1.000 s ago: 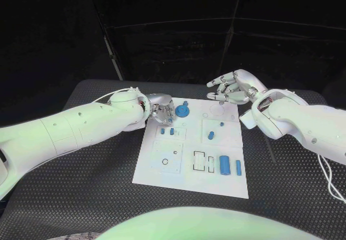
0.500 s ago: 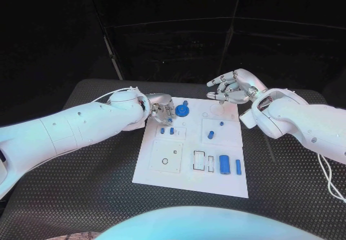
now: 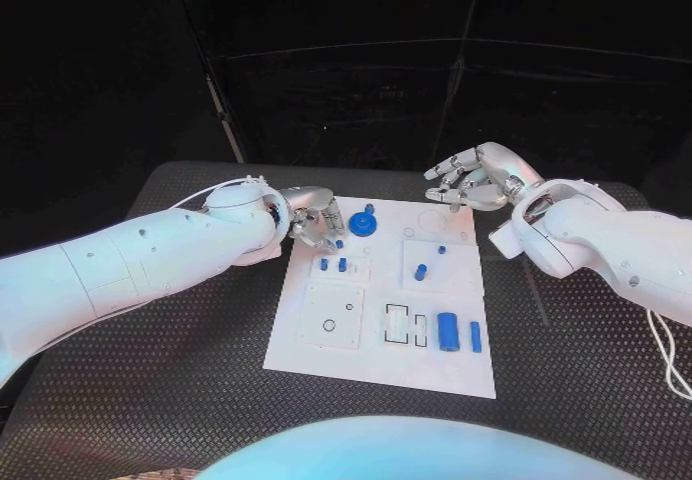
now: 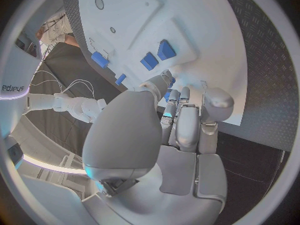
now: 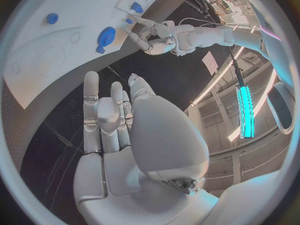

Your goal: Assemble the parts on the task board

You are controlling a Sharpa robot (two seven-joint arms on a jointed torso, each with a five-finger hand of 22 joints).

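The white task board [image 3: 378,352] lies mid-table. On it are a round blue part [image 3: 361,223], two small blue pegs [image 3: 333,264] standing side by side, another peg [image 3: 420,271] and two blue cylinders [image 3: 460,333] lying near the front. My left hand [image 3: 313,222] hovers at the board's far left corner with its fingers curled in. A sliver of a small blue part [image 4: 170,81] shows on the board by its fingertips, close to the two pegs [image 4: 157,56]. My right hand [image 3: 473,176] hangs over the board's far right corner, fingers loosely apart and holding nothing.
Black ribbed table [image 3: 173,360] surrounds the board on all sides. Outlined recesses [image 3: 405,326] and a small hole [image 3: 329,325] mark the board's front half. In the right wrist view the left hand [image 5: 159,37] sits beside the round blue part [image 5: 106,35].
My left hand has drawn slightly back toward the board's far left corner. My right hand has shifted a little to the right. The parts on the board stay put.
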